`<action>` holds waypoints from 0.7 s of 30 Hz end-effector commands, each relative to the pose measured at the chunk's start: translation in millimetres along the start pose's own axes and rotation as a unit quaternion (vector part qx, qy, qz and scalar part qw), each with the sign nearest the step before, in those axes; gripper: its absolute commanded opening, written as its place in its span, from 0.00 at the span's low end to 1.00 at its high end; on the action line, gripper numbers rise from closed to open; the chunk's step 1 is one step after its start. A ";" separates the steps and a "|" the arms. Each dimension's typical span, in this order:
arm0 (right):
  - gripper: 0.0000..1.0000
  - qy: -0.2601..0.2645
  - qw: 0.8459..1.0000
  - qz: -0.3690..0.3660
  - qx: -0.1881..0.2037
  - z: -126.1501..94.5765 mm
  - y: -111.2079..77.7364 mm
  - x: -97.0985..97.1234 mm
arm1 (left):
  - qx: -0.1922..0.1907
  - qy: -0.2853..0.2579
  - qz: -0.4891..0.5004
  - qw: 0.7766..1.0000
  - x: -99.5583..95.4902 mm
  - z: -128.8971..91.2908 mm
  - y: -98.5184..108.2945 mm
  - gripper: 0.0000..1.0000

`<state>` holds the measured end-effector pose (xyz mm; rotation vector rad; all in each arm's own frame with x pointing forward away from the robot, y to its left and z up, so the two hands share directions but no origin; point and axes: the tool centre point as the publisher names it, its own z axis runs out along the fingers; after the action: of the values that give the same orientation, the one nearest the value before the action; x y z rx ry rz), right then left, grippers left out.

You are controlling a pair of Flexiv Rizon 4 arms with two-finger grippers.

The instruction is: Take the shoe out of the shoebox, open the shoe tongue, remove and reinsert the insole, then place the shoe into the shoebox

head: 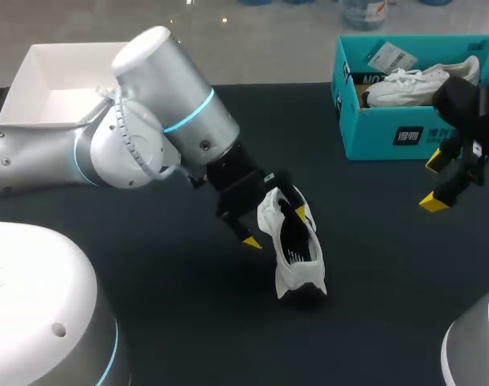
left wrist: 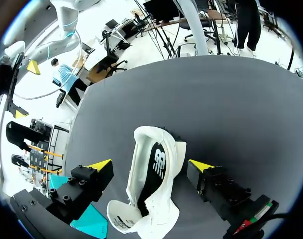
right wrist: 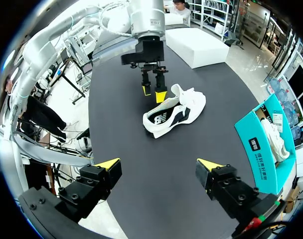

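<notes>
Our left gripper [head: 277, 227] [left wrist: 151, 165] hangs open over a white sneaker [head: 297, 257] [left wrist: 161, 209] [right wrist: 174, 112] standing on its sole in the middle of the dark worktop [head: 148, 305]. One yellow tip stands on either side of the shoe's collar, and the left wrist view shows a gap at each. The sneaker's dark lining faces up. Our right gripper [head: 434, 182] [right wrist: 159, 164] hovers open just in front of the teal shoebox [head: 373, 133] [right wrist: 258, 149] at the far right, where a second white sneaker [head: 413, 84] [right wrist: 278, 139] rests inside. A white open box [head: 51, 88] sits far left.
</notes>
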<state>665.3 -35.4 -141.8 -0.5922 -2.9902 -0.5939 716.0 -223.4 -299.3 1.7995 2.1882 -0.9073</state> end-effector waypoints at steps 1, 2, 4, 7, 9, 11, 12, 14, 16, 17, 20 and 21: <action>1.00 0.001 1.000 0.000 0.002 0.9 0.8 -1.7 | -0.001 0.002 0.000 1.000 -0.6 1.3 0.2 1.00; 1.00 0.001 1.000 0.000 0.002 0.9 0.8 -1.7 | -0.001 0.002 0.000 1.000 -0.6 1.3 0.2 1.00; 1.00 0.001 1.000 0.000 0.002 0.9 0.8 -1.7 | -0.001 0.002 0.000 1.000 -0.6 1.3 0.2 1.00; 1.00 0.001 1.000 0.000 0.002 0.9 0.8 -1.7 | -0.018 0.011 -0.001 1.000 -2.6 1.5 1.1 1.00; 1.00 0.001 1.000 0.000 0.002 0.9 0.8 -1.7 | -0.038 0.021 0.005 0.999 -6.4 2.5 0.0 1.00; 1.00 0.001 1.000 0.000 0.002 0.9 0.8 -1.7 | -0.055 0.029 0.015 0.998 -9.0 5.3 -2.5 1.00; 1.00 0.001 1.000 0.000 0.002 0.9 0.8 -1.7 | -0.057 0.030 0.019 0.998 -9.8 6.9 -4.0 1.00; 1.00 0.001 1.000 0.000 0.002 0.9 0.8 -1.7 | -0.069 0.034 0.023 0.997 -10.8 10.5 -5.5 1.00; 1.00 0.001 1.000 0.000 0.002 0.9 0.8 -1.7 | -0.071 0.035 0.028 0.996 -11.8 12.9 -6.4 1.00; 1.00 0.001 1.000 0.000 0.002 0.9 0.8 -1.7 | -0.073 0.036 0.031 0.996 -11.8 13.9 -6.6 1.00; 1.00 0.001 1.000 0.000 0.002 0.9 0.8 -1.7 | -0.069 0.039 0.032 0.996 -11.8 17.3 -6.4 0.39; 1.00 0.001 1.000 0.000 0.002 0.9 0.8 -1.7 | -0.064 0.039 0.031 0.997 -11.4 18.7 -5.9 0.00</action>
<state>665.3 -35.3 -141.8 -0.5925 -2.9902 -0.5938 707.6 -239.8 -302.4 1.8573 2.1640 -0.6746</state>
